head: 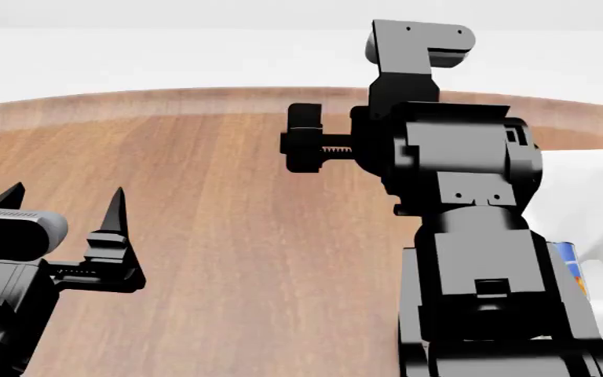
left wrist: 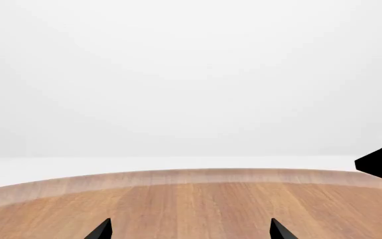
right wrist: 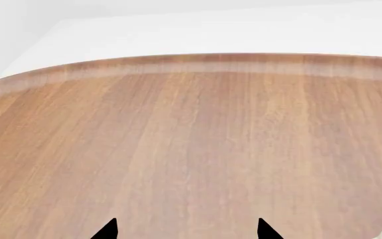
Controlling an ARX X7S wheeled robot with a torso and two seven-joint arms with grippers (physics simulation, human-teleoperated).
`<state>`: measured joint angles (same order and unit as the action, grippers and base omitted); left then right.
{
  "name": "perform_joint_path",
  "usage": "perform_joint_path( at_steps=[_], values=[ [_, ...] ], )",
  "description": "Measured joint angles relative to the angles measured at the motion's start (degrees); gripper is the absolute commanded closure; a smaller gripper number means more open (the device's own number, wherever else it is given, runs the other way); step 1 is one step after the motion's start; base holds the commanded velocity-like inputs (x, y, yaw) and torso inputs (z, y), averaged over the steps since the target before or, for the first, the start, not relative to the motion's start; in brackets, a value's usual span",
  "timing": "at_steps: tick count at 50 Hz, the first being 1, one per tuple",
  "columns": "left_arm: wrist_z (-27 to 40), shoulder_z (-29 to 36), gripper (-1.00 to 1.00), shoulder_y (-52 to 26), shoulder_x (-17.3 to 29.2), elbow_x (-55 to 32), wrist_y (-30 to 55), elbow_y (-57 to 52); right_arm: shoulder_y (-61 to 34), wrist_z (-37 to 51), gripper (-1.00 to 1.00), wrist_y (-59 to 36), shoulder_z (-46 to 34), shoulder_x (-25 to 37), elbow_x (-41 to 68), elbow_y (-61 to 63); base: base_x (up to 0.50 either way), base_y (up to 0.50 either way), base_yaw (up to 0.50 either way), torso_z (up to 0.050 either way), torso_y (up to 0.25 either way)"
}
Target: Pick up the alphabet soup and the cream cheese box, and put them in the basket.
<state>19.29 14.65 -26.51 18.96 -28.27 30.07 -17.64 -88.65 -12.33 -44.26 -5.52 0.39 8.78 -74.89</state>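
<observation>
A wooden worktop (head: 228, 236) with a pale curved rim is seen against a plain white background in all three views. In the head view, nearest at about 8 o'clock, the left gripper (head: 66, 206) is held low over the wood, its two pointed fingers (head: 114, 210) spread apart with nothing between them. In the left wrist view the same two tips (left wrist: 101, 230) are seen well apart over bare wood, the worktop's rim beyond them. The right arm (head: 458, 236) is raised at about 4 o'clock and fills much of the head view. In the right wrist view the right gripper (right wrist: 185, 230) is shown with its fingers (right wrist: 107, 231) apart and empty above the wood. At 3 to 4 o'clock, partly hidden behind the right arm, a sliver of the blue label and orange band of the alphabet soup (head: 568, 263) is visible, beside the white liner of the basket (head: 595, 204). The cream cheese box cannot be made out.
</observation>
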Motion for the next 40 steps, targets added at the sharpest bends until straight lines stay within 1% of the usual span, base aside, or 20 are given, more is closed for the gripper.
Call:
perform_joint_path(
  at_steps=[13,24,40],
  values=[
    [0.13,0.28,-1.0,-0.04,0.04,-0.1,-0.15,0.14,4.93,-0.42,-1.0,0.16,2.58,-0.22,-1.57,-0.1,0.0,0.0,0.0,0.0,0.0],
    [0.22,0.49,-1.0,0.03,0.11,-0.19,-0.34,0.33,8.21,1.04,-1.0,0.39,5.19,-0.27,-3.35,-0.1,0.0,0.0,0.0,0.0,0.0],
    [0.45,0.7,-1.0,-0.03,0.31,-0.43,-0.34,0.16,11.16,1.93,-1.0,0.4,7.69,-0.18,-4.42,-0.11,0.0,0.0,0.0,0.0,0.0]
  ],
)
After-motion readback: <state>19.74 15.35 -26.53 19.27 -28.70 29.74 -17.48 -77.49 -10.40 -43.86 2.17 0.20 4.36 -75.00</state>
